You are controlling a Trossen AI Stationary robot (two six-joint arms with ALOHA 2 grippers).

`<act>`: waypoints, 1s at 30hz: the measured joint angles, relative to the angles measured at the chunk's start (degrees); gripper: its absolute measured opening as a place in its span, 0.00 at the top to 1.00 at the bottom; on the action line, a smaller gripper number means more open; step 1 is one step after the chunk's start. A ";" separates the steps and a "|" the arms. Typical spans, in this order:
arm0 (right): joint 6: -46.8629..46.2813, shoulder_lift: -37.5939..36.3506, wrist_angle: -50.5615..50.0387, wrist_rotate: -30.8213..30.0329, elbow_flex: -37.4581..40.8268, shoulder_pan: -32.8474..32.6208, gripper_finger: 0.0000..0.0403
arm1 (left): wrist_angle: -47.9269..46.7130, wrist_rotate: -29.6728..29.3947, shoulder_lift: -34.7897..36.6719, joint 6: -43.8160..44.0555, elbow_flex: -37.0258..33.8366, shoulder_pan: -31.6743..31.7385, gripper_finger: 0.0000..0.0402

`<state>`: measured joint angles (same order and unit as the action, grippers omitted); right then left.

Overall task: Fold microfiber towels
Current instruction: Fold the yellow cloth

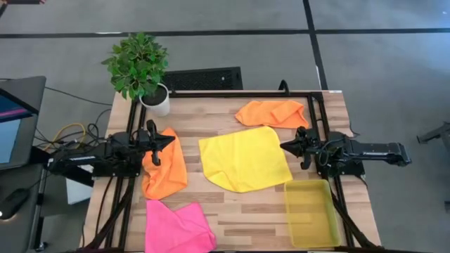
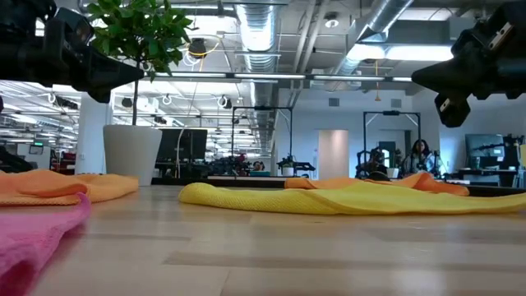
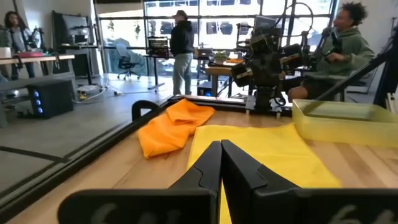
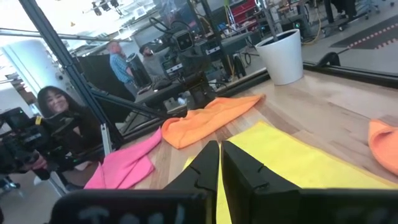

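From the high view I see the yellow towel (image 1: 245,158) spread at the centre of the worktop (image 1: 267,205), one orange towel (image 1: 166,166) left of it under my left claw (image 1: 169,141), another orange towel (image 1: 273,112) upper right, the pink towel (image 1: 177,226) at lower left. The right claw (image 1: 285,146) hovers at the yellow towel's right edge. Low view: both claws hang above the cloths. Wrist views: each claw's fingers are pressed together, holding nothing.

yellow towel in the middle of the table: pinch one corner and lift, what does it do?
The thin square yellow microfiber towel lies flat with soft ripples in the low view, so it will probably drape limp from a corner pinch. It looks light, so it may well slide or bunch on the smooth wooden table if pushed.
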<state>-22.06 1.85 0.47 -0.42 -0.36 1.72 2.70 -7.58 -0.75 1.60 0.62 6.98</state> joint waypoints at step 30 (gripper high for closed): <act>15.03 2.45 0.65 -7.48 -11.47 2.18 0.99 | 0.96 -9.30 0.01 1.17 0.00 0.00 1.00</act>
<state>-7.03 4.30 1.12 -7.90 -11.83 3.90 3.66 -16.88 -0.73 2.77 0.62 6.98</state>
